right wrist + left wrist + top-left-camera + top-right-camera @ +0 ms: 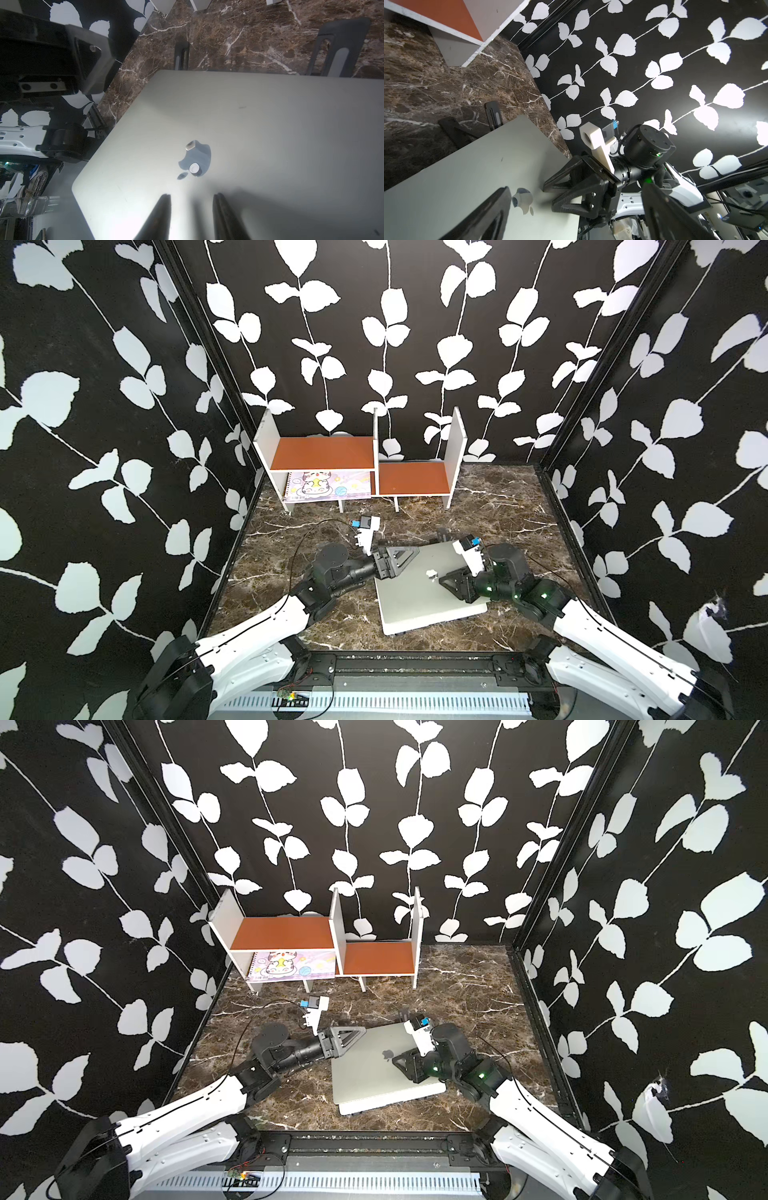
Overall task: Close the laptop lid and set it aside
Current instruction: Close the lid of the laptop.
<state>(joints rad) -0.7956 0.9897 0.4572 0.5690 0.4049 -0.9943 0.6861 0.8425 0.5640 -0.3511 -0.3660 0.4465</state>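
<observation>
Silver laptop lid (415,599) shut, long axis left-right, skewed | left tool (415,555) agape | right tool (192,197) narrowly parted, empty

Cat notebook (328,486) in orange-topped shelf's (324,452) lower bay, on marble table (498,506)

Obstacles: laptop (415,601) mid-table, with left gripper (409,556) and right gripper (442,578) close together over it; shelf unit (455,448) against back wall. Free room: bare marble tabletop (498,506) between shelf unit and laptop, and beside the right wall.
</observation>
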